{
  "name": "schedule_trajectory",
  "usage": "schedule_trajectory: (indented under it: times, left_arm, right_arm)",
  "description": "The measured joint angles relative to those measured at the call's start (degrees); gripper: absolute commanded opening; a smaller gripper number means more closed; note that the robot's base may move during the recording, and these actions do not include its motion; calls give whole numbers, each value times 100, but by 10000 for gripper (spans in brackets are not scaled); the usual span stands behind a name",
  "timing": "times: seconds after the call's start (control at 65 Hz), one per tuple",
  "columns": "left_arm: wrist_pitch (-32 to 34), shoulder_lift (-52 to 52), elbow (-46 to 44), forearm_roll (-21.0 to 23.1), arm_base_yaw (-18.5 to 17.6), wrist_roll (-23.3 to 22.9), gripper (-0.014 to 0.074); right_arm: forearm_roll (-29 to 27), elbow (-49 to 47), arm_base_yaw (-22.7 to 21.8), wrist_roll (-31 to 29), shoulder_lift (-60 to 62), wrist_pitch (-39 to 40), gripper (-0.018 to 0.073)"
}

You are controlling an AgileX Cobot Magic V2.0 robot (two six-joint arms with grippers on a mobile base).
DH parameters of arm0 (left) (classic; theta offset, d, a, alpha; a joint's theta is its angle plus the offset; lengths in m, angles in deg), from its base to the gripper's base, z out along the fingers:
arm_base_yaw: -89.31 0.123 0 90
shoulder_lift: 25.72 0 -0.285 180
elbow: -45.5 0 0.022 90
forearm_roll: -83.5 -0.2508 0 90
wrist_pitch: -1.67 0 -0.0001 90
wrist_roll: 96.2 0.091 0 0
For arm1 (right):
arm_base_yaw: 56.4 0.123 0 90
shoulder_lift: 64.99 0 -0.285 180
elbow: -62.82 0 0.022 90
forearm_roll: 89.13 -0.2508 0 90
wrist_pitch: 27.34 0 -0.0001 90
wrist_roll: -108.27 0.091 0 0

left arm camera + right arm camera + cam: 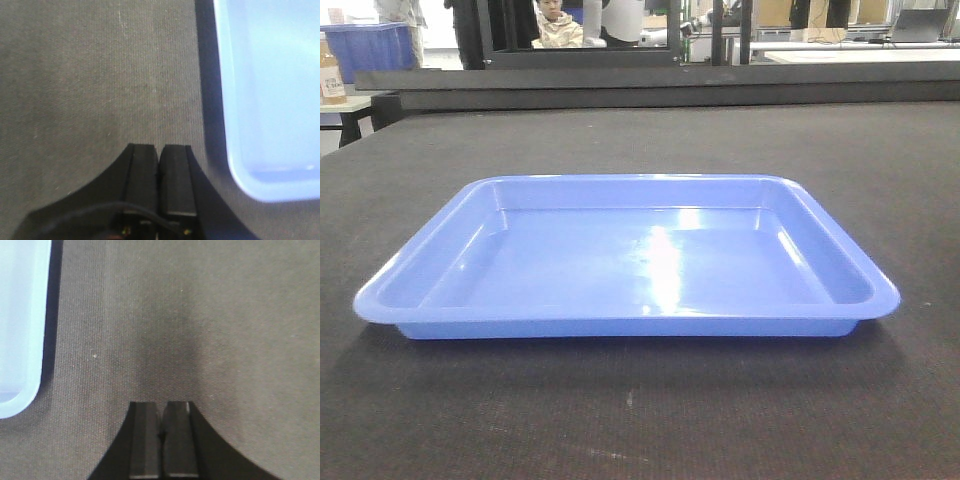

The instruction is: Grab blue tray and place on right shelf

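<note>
The blue tray [630, 262] lies flat and empty on the dark fabric table top [640, 420], in the middle of the front view. In the left wrist view its rounded corner [272, 100] fills the right side, and my left gripper [159, 146] hovers over bare fabric to the left of it, shut with nothing between the fingers. In the right wrist view the tray's edge [20, 325] shows at the far left; my right gripper [161, 404] is over the fabric to its right, also shut and empty. The right shelf is out of view. Neither gripper shows in the front view.
Behind the table's far edge stand a dark frame [580, 50], a seated person [558, 25], a deep blue bin [370, 48] at the back left and a white bench [860, 50] at the back right. The dark fabric surrounds the tray on all sides.
</note>
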Motion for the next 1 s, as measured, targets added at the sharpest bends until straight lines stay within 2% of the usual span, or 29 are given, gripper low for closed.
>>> schedule_trajectory:
  times: [0.154,0.231,0.261,0.354,0.4,0.461,0.523,0.753,0.892,1.0]
  left_arm:
    - [202,-498,-130,156,0,0,-46]
    - [229,-717,-261,169,0,0,-4]
    - [229,-821,-349,169,0,0,29]
    - [229,-1092,-636,182,-12,0,211]
    - [232,-1194,-760,191,-12,0,298]
    - [244,-1343,-946,214,-23,0,360]
    - [243,-1489,-1115,226,-35,0,385]
    - [339,-1931,-1417,305,-35,0,382]
    - [253,-2037,-1520,348,-35,0,382]
    - [-117,-2072,-1754,481,-77,0,382]
  right_arm:
    - [-137,-290,0,0,-551,0,64]
    - [-137,-461,0,0,-874,0,131]
    - [-146,-534,0,0,-1023,0,190]
    - [-146,-696,66,0,-1402,-10,395]
    - [-146,-773,110,0,-1538,-10,460]
    - [-158,-847,163,0,-1722,-10,513]
    - [-260,-931,192,0,-1885,4,526]
    - [-841,-1037,192,0,-2305,461,518]
    - [-893,-1254,297,11,-2526,226,518]
    - [-881,-1595,495,121,-2712,63,518]
